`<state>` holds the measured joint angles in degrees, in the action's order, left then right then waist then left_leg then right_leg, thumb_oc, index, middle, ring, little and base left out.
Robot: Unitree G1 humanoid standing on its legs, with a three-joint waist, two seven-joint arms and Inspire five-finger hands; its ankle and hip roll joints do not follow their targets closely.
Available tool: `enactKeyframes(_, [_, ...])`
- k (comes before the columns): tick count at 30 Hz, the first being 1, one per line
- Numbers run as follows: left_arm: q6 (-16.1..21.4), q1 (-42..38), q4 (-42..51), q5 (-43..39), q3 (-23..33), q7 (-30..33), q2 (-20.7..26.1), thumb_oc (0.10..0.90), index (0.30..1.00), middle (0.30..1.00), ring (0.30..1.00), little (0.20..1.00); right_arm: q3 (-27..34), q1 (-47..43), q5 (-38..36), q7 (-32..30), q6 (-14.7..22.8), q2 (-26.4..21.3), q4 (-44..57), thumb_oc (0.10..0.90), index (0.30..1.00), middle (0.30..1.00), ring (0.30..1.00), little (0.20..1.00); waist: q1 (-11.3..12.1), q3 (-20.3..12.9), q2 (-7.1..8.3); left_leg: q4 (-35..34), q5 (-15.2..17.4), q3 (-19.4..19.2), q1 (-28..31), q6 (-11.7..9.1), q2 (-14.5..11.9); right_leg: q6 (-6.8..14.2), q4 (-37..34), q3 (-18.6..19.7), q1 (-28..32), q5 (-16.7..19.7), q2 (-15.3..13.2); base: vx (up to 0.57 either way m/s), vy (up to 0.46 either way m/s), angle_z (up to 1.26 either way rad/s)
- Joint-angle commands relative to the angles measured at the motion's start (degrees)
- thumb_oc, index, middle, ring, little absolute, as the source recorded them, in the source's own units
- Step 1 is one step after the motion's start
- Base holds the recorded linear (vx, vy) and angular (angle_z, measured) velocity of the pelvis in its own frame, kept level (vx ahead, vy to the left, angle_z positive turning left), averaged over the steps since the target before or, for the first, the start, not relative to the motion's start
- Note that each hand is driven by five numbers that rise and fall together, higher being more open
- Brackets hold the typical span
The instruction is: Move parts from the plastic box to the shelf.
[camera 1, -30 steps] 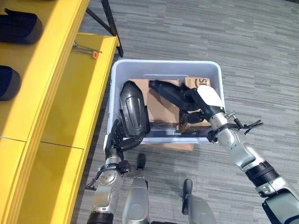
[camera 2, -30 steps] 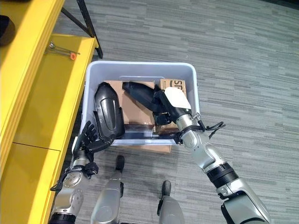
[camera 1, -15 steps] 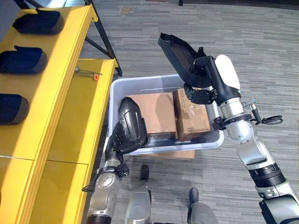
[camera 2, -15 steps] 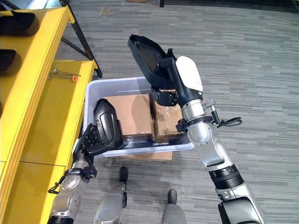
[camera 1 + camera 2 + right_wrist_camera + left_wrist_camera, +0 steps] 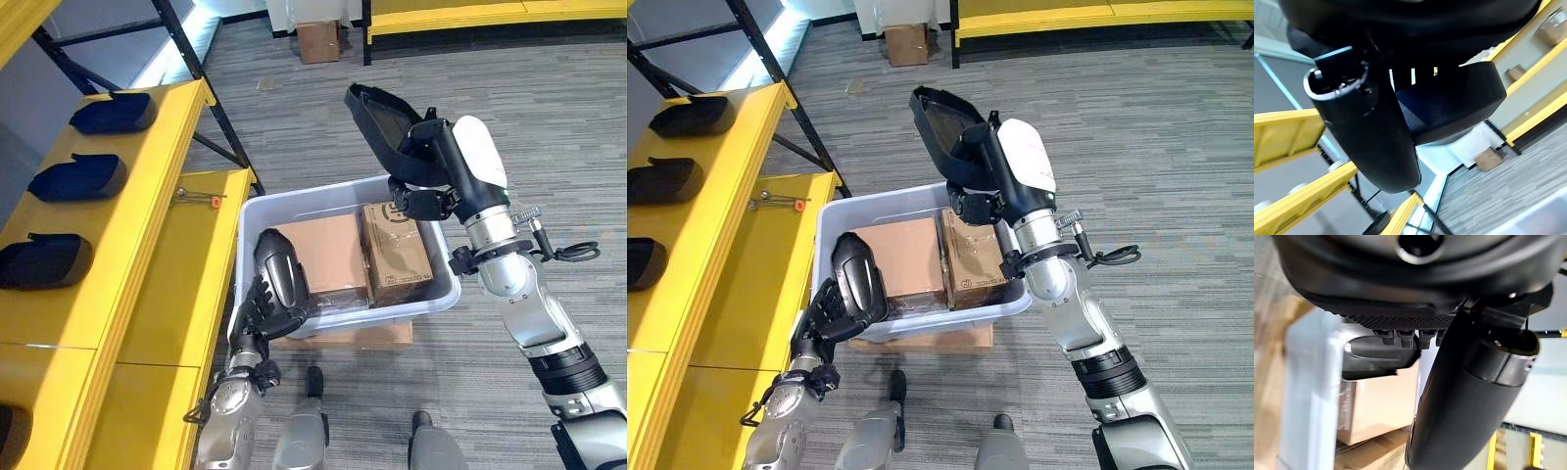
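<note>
My arms are silver-grey metal with black ring joints. My right hand (image 5: pixel 423 186) is dark with a glossy white cover on its back, and my left hand (image 5: pixel 257 311) is mostly dark with ribbed fingers.

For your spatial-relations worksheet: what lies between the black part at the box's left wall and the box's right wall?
In the left eye view, two cardboard cartons lie side by side between the part and the box's right wall.

lowest dark part (image 5: pixel 10 426) on the yellow shelf (image 5: pixel 147 294) cut by the edge; cardboard (image 5: pixel 343 336) mostly hidden under the plastic box (image 5: pixel 436 294)
</note>
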<state>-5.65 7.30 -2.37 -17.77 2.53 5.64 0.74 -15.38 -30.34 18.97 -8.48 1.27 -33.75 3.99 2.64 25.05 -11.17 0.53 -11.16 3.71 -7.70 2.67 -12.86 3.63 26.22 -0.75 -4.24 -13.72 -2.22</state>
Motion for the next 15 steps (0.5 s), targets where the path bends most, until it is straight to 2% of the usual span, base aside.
enactKeyframes(1, [3.73,-0.38,4.55,-2.21,1.83,-0.19,0.58,0.900,1.000,1.000,1.000,1.000,0.95,-9.75,-1.43,-3.81,5.92,0.31,4.86,0.400,0.300,0.300,0.300,0.300,2.25,-4.94,5.09,-4.07,5.14,-6.22,-1.48,-2.98,-2.79,0.47,-16.00,0.99,6.96,18.35,-1.31,-0.15,-0.159,0.78])
enactKeyframes(2, [3.73,-0.38,4.54,-2.21,1.83,-0.19,0.58,0.900,1.000,1.000,1.000,1.000,0.95,-9.76,-1.43,-3.81,5.92,0.32,4.85,0.400,0.300,0.300,0.300,0.300,2.23,-4.96,5.09,-4.02,5.16,-6.19,-1.55,-2.97,-2.78,0.48,-16.04,0.97,6.95,18.38,-1.31,-0.20,-0.232,1.24])
enactKeyframes(3, [3.66,-0.65,4.46,-1.91,1.23,-0.45,1.74,0.900,1.000,1.000,1.000,1.000,1.92,-8.90,-1.65,-4.13,5.82,0.32,4.93,0.400,0.300,0.300,0.300,0.300,1.53,-4.32,7.10,1.34,7.13,-13.04,-1.19,-3.92,-2.30,-0.13,-19.26,-2.28,7.40,19.42,-3.22,-0.17,-0.210,1.11])
enactKeyframes(4, [3.54,-0.59,5.09,-1.65,1.26,-0.72,2.60,0.900,1.000,1.000,1.000,1.000,2.74,-7.87,-1.93,-4.15,5.82,0.36,5.02,0.400,0.300,0.300,0.300,0.300,0.98,-4.53,7.42,4.23,7.14,-13.77,0.36,-4.33,-2.77,-0.49,-19.80,-3.56,7.03,19.56,-3.47,-0.23,-0.248,1.15])
enactKeyframes(6, [3.79,-0.49,5.70,-1.10,1.84,-0.95,2.93,0.900,1.000,1.000,1.000,1.000,3.36,-7.04,-2.32,-4.04,5.87,1.40,5.40,0.400,0.300,0.300,0.300,0.300,0.71,-4.77,7.26,10.12,7.75,-11.14,3.90,-3.84,-3.33,-0.73,-20.15,-4.11,6.02,19.24,-3.27,-0.14,-0.102,1.28])
enactKeyframes(7, [3.72,-0.52,5.90,-0.24,1.90,-1.17,2.46,0.900,1.000,1.000,1.000,1.000,4.00,-6.36,-2.18,-4.00,6.06,1.74,5.57,0.400,0.300,0.300,0.300,0.300,0.05,-5.17,7.40,15.64,7.37,-11.87,5.81,-3.34,-4.58,-0.90,-19.78,-4.97,5.05,19.84,-3.52,-0.07,-0.056,0.89])
enactKeyframes(8, [3.71,-0.49,5.89,-0.23,1.88,-1.18,2.47,0.900,1.000,1.000,1.000,1.000,4.01,-6.30,-2.17,-3.98,6.05,1.75,5.60,0.400,0.300,0.300,0.300,0.300,-0.03,-5.28,7.26,16.04,7.98,-11.70,5.73,-3.42,-4.74,-0.81,-19.78,-5.08,5.22,19.53,-3.40,0.01,0.012,0.44])
enactKeyframes(9, [3.67,-0.06,6.23,0.45,1.45,-1.75,1.48,0.900,1.000,1.000,1.000,1.000,5.78,-4.38,-1.85,-3.80,6.44,1.70,6.05,0.400,0.300,0.300,0.300,0.300,-2.83,-7.40,6.55,15.24,7.01,-13.98,12.02,-3.68,-7.93,-0.30,-19.07,-7.30,4.43,19.50,-3.98,0.12,0.103,0.97])
enactKeyframes(12, [4.01,-0.33,5.96,1.30,0.49,-2.12,0.90,0.900,1.000,1.000,1.000,1.000,8.84,-1.71,-0.94,-3.65,6.56,0.67,6.99,0.400,0.300,0.300,0.300,0.300,-5.93,-9.34,5.94,13.41,4.86,-16.53,20.14,-4.76,-12.73,1.54,-16.59,-9.56,3.67,20.81,-6.45,0.09,0.230,1.57])
enactKeyframes(13, [3.97,-0.45,6.16,1.73,0.44,-2.32,0.80,0.900,1.000,1.000,1.000,1.000,10.20,-1.08,-0.28,-3.71,6.28,0.28,8.48,0.400,0.300,0.300,0.300,0.300,-6.84,-9.91,4.66,8.29,3.72,-16.43,23.67,-5.72,-13.15,2.70,-15.03,-9.58,2.69,20.91,-7.36,0.02,0.263,0.78])
enactKeyframes(14, [3.96,-0.43,6.17,1.74,0.43,-2.32,0.77,0.900,1.000,1.000,1.000,1.000,10.20,-1.03,-0.27,-3.68,6.24,0.26,8.55,0.400,0.300,0.300,0.300,0.300,-6.78,-9.82,4.63,7.77,3.51,-16.67,24.15,-5.75,-13.11,2.71,-14.87,-9.51,2.76,20.77,-7.35,0.02,0.309,0.62])
enactKeyframes(15, [4.18,-0.69,6.03,1.93,0.42,-2.15,0.84,0.900,1.000,1.000,1.000,1.000,11.06,-0.76,-0.09,-3.58,5.98,0.60,9.32,0.400,0.300,0.300,0.300,0.300,-7.17,-10.19,3.65,1.09,3.96,-17.62,25.59,-6.59,-11.50,3.27,-14.70,-9.96,2.41,20.48,-7.89,0.01,0.144,0.71])
